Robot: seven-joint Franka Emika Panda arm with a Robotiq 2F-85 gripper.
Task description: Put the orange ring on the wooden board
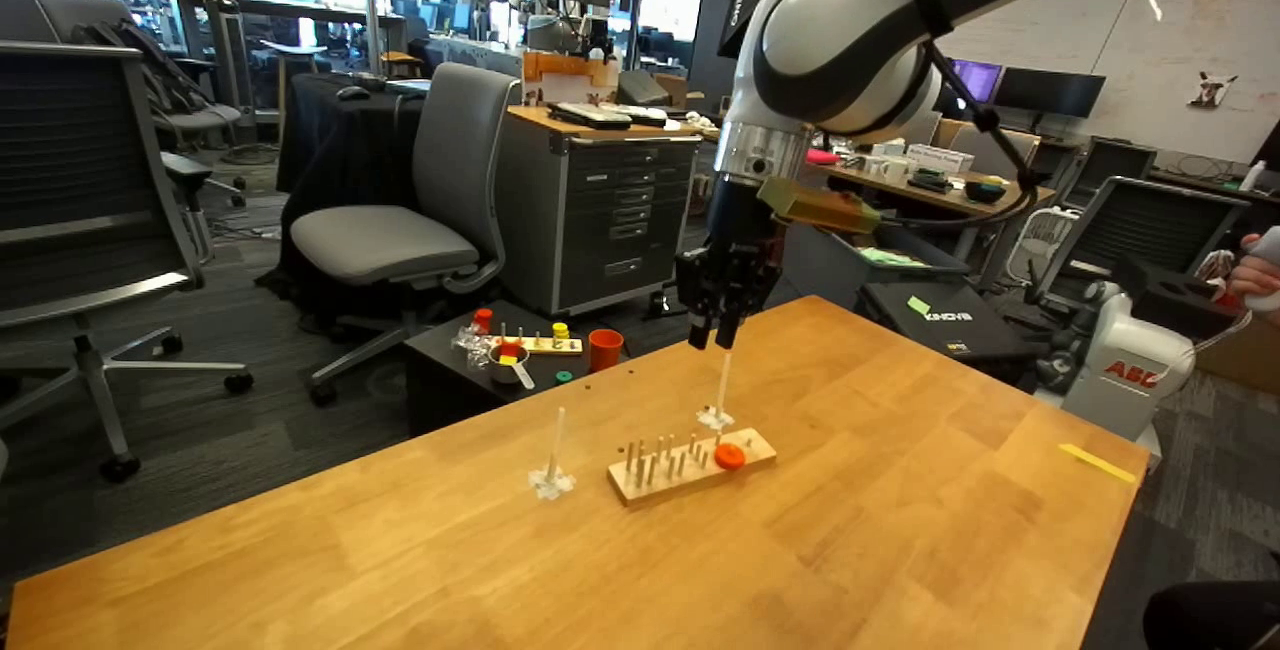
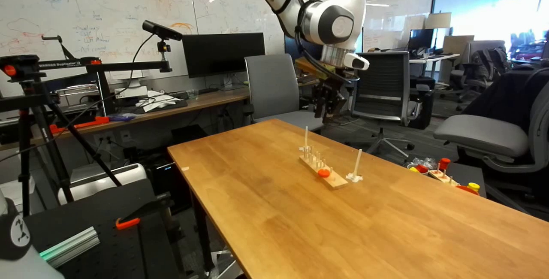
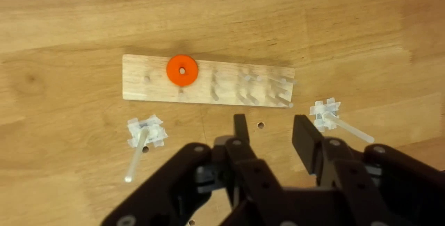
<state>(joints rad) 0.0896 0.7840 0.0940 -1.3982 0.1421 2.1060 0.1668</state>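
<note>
The orange ring [image 3: 174,74] lies flat on the pale wooden board [image 3: 134,88], near one end of it. A pale round end, like a peg's top, shows inside the ring's hole. Both exterior views also show the ring [image 1: 729,456] [image 2: 324,173] on the board [image 1: 763,447] [image 2: 339,182]. Thin pegs of differing heights rise from the rest of the board. My gripper [image 3: 270,121] is open in the wrist view, with only tabletop visible between its fingers. In an exterior view the gripper [image 1: 713,335] hangs well above the table, apart from ring and board.
Two whitish upright peg stands, one [image 3: 138,153] and another [image 3: 349,128], are taped to the tabletop [image 1: 900,530] beside the board. Past the table edge, a low black stand carries toys and an orange cup [image 1: 605,350]. Yellow tape [image 1: 1097,463] marks the table.
</note>
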